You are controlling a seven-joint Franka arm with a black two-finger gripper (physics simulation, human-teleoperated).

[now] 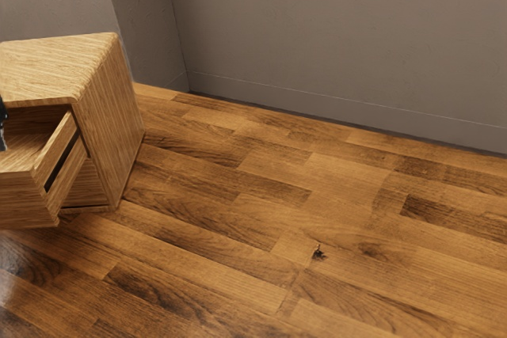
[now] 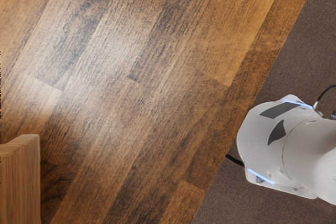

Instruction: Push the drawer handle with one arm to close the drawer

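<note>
Looks like lining-up time: gripper by the open drawer, spread or pressed together, can't tell. Next, reach its front and push inward.

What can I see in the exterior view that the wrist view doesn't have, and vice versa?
Exterior view: grey walls, their skirting and the cabinet's side.

Wrist view: a white robot part, black cable and dark grey ground.

Both: plank floor and pale wooden furniture; which part the wrist view catches, I can't tell.
</note>
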